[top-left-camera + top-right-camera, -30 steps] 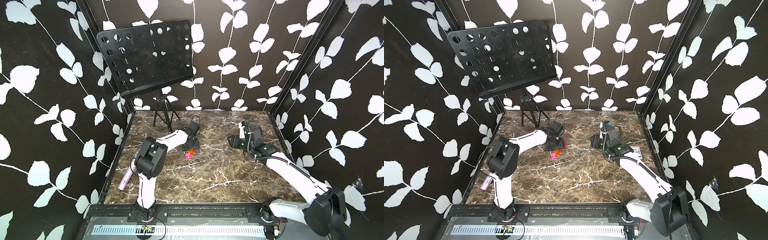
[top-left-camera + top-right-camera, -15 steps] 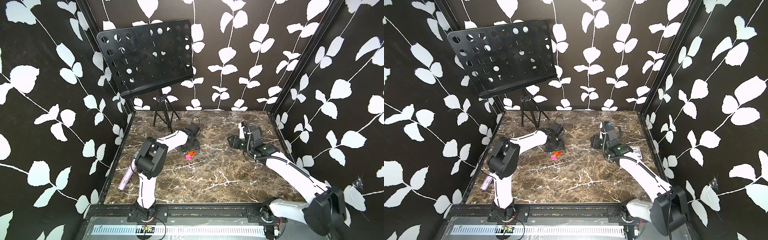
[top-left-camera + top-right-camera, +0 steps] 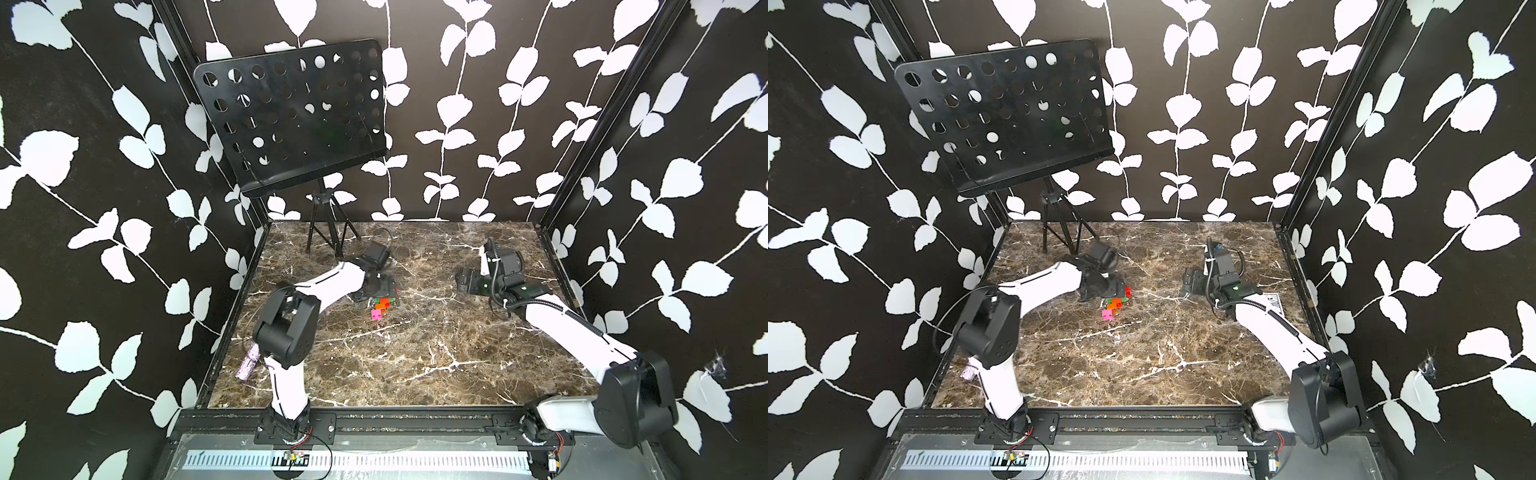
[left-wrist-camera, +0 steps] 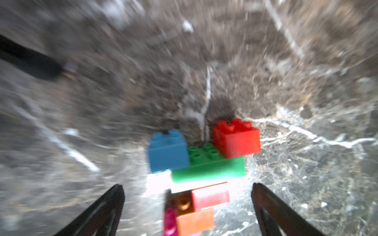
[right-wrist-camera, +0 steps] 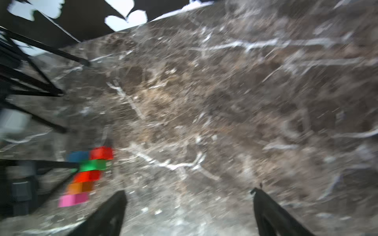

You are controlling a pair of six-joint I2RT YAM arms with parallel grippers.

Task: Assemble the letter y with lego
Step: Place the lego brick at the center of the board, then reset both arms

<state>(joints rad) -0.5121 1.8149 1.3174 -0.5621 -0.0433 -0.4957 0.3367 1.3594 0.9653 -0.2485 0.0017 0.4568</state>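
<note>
Letter y (image 4: 202,169) is lying assembled on the counter (image 3: 415,353); left gripper (image 4: 186,185) is hovering just beside it, jaws apart, empty; right gripper (image 5: 189,192) is standing well apart from it, jaws likewise apart

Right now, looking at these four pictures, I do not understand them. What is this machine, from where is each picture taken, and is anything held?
These are two robot arms, the left arm and the right arm, fixed at the near edge of a marble table. Two pictures come from one camera head high above. The other two come from a small camera on each wrist, looking along the tool. On the table lies the letter y, built of lego: blue and red tips, a green bar, then red, orange, pink. Nothing is held: the left tool is open on either side of its stem, the right tool open and empty.
</note>
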